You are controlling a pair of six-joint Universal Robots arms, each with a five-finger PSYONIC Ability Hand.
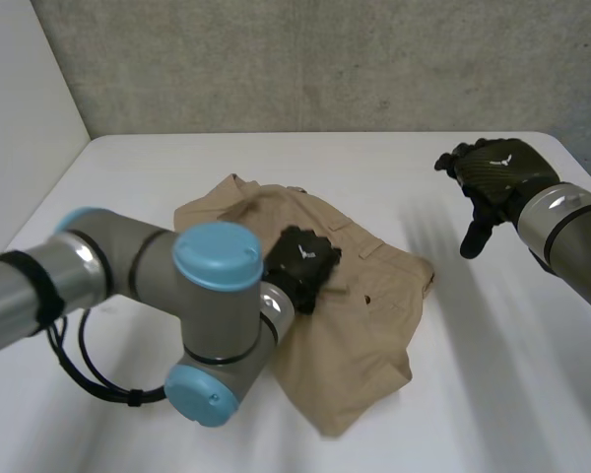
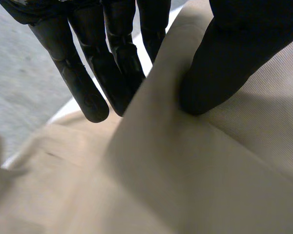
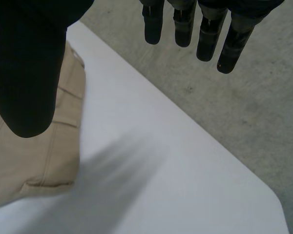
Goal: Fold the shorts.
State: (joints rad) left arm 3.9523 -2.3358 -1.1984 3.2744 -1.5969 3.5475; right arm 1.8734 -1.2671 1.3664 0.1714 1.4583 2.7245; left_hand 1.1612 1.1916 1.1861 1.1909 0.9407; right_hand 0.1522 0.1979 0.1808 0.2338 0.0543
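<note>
Left robot hand (image 1: 303,260) pinches raised fold of tan shorts (image 1: 360,360) between thumb and fingers, mid-garment. Shorts lie rumpled at centre of white bench (image 1: 502,394). Right robot hand (image 1: 497,173) hangs above bench, well apart from shorts, fingers relaxed, grasping nothing.

Plain tan shorts (image 1: 364,340), white table (image 1: 502,394), black left hand (image 1: 303,261) and right hand (image 1: 497,172), mottled grey wall (image 1: 325,59)
</note>
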